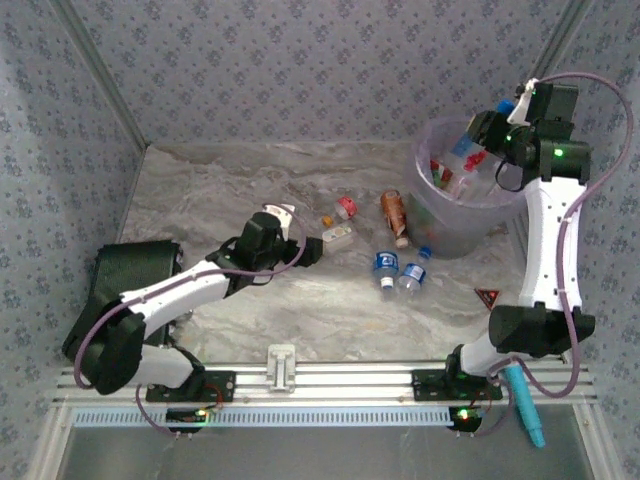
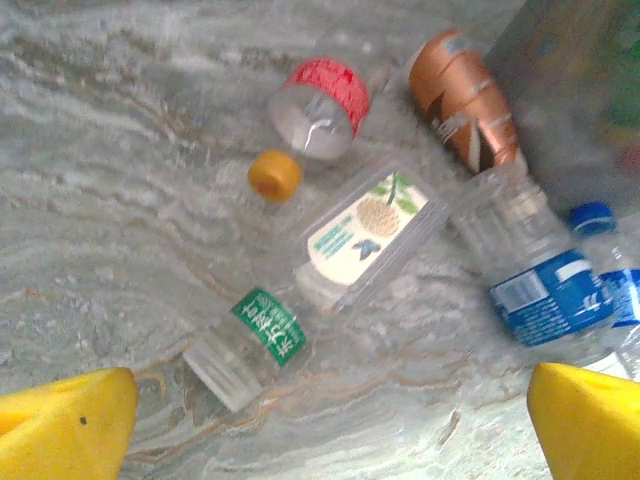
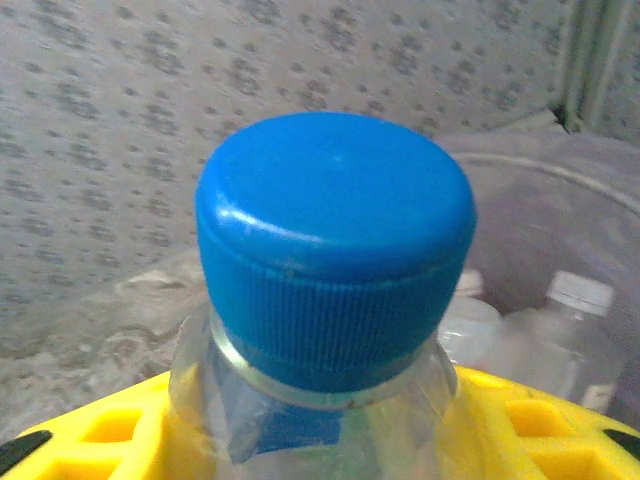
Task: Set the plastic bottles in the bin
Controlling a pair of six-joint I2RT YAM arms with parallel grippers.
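My right gripper [image 1: 492,130] hangs over the bin [image 1: 447,238], shut on the neck of a clear plastic bottle with a blue cap [image 3: 335,240]; yellow fingers [image 3: 90,440] flank it. More bottles [image 3: 580,305] lie inside the bin. My left gripper [image 2: 330,435] is open, low over the marble table, its yellow fingertips [image 2: 65,425] wide apart with nothing between them. Just ahead lie a clear green-labelled bottle [image 2: 250,335], a white-labelled one [image 2: 365,230], a red-labelled one [image 2: 320,95], a brown one [image 2: 465,100] and a blue-labelled one [image 2: 545,290]. The left gripper [image 1: 300,250] sits beside the white-labelled bottle [image 1: 338,236].
A loose orange cap [image 2: 274,175] lies between the bottles. Two blue-labelled bottles [image 1: 398,272] rest in front of the bin. A black box [image 1: 135,265] stands at the left edge, a red triangle mark [image 1: 487,297] and a teal pen-like tool [image 1: 525,405] near the right base.
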